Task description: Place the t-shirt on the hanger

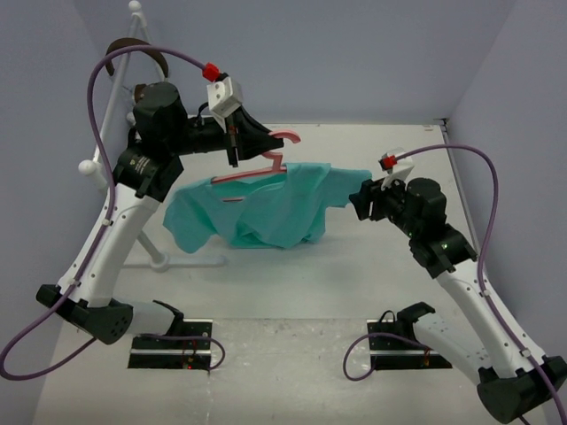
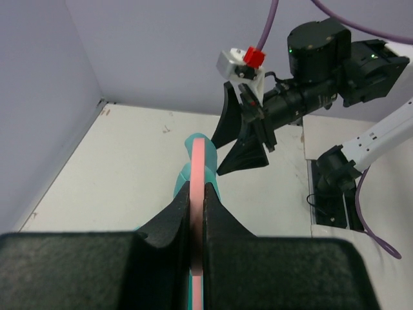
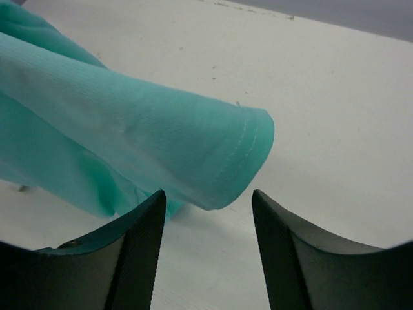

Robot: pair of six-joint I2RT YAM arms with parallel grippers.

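Left pincer (image 2: pixel 197 210): clenched on the hanger (image 2: pixel 197 169), pink bar between the fingers.
Right pincer (image 3: pixel 208 197): released, jaws wide, gripping nothing; t-shirt (image 3: pixel 129 129) sleeve hem just ahead of its tips.
Position of t-shirt: draped on the hanger, below the clenched pincer.
Open room: bare table (image 3: pixel 335 97) ahead and rightward of the released pincer.

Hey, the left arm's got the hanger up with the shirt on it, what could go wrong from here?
1. The left gripper pinches only the thin hanger, so the hanging weight might twist it in the grip.
2. The t-shirt looks bunched and lopsided in the top view, so it could slide off.
3. The right gripper is open beside the sleeve, not holding it. Closing and pulling there might drag the cloth off.
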